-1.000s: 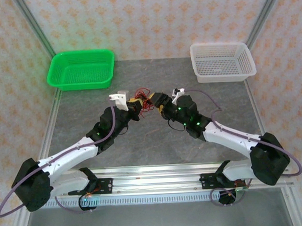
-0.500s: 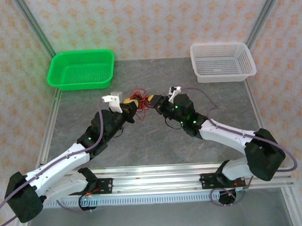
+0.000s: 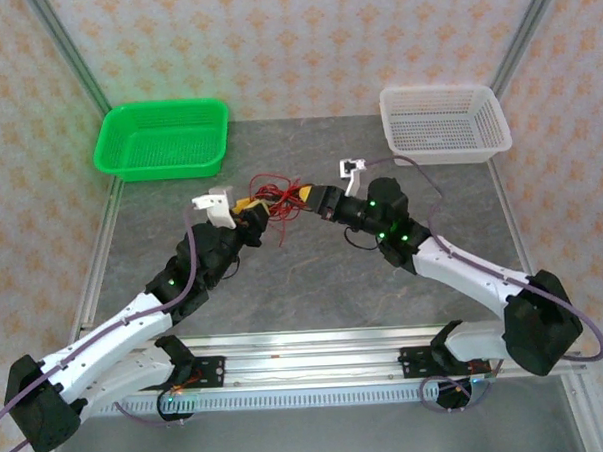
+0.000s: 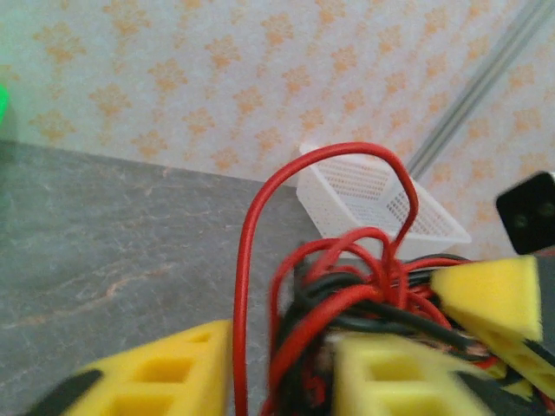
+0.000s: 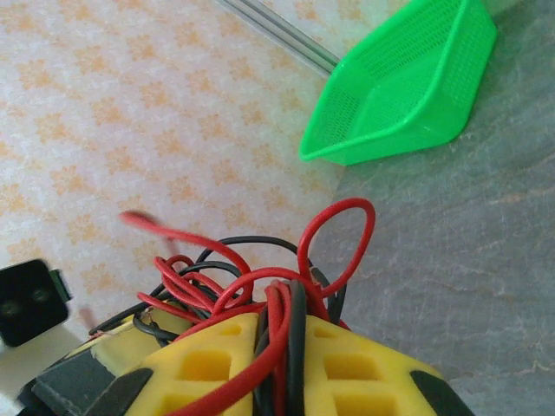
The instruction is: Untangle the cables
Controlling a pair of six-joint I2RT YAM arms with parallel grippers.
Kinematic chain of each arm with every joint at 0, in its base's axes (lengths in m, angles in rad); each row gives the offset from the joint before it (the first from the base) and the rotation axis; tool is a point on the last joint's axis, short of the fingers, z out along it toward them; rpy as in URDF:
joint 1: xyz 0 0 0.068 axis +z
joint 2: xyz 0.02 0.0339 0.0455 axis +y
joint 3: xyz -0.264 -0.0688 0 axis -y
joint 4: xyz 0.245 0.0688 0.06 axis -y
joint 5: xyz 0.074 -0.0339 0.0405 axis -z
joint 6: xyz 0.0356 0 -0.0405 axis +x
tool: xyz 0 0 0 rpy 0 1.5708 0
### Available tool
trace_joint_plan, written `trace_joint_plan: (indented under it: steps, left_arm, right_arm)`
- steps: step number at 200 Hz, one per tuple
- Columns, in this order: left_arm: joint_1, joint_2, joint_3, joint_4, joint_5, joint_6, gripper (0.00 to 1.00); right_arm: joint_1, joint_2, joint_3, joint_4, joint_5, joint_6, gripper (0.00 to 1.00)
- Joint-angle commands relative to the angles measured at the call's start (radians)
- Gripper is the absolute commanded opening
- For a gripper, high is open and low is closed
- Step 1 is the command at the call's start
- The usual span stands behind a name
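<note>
A small tangle of thin red and black cables [image 3: 273, 194] hangs well above the grey surface [image 3: 314, 275], to the right of the green basket [image 3: 163, 139] and a little nearer the arms than it. Red loops curl up and outward from the knot.

The right claw [image 3: 306, 196] meets the tangle on the side away from the green basket. In the right wrist view, the right claw [image 5: 282, 347] has its yellow pads [image 5: 217, 364] pressed together on several red and black cables [image 5: 277, 286], which run up through the narrow seam between them and fan out into loops above. The green basket [image 5: 408, 82] lies beyond, against the patterned wall.

The left claw [image 3: 249, 208] reaches the tangle on the side nearer the green basket. In the left wrist view, the left claw [image 4: 282, 364] is spread, with a clear gap between its two yellow pads [image 4: 173, 368]. Cables [image 4: 347, 295] pass loosely through that gap, and one tall red loop arches above them. A yellow pad of the other claw shows at the right edge, touching the same knot.

A white basket [image 3: 443, 123] sits far to the right of the green basket, at the same depth along the back of the surface.
</note>
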Motion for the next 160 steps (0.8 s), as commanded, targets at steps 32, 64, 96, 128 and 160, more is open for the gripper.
trace_joint_plan:
  steps: [32,64,96,128,160]
  left_arm:
    - [0.013,-0.043,-0.020,-0.013,0.024,0.033,0.76]
    - [0.013,-0.091,0.005,-0.095,0.094,0.069,0.77]
    - [0.013,-0.121,0.050,-0.186,0.138,0.081,0.76]
    - [0.007,-0.109,0.102,-0.247,0.190,0.099,0.74]
    - [0.004,-0.071,0.145,-0.258,0.199,0.118,0.74]
  right_arm:
    - [-0.030,-0.063,0.034,0.014,-0.119,-0.182,0.00]
    - [-0.052,-0.060,0.127,-0.197,-0.083,-0.422,0.00]
    - [-0.057,-0.047,0.206,-0.355,0.002,-0.679,0.00]
    - [-0.057,-0.017,0.254,-0.427,0.087,-0.804,0.00]
    - [-0.057,-0.004,0.260,-0.435,0.065,-0.860,0.00]
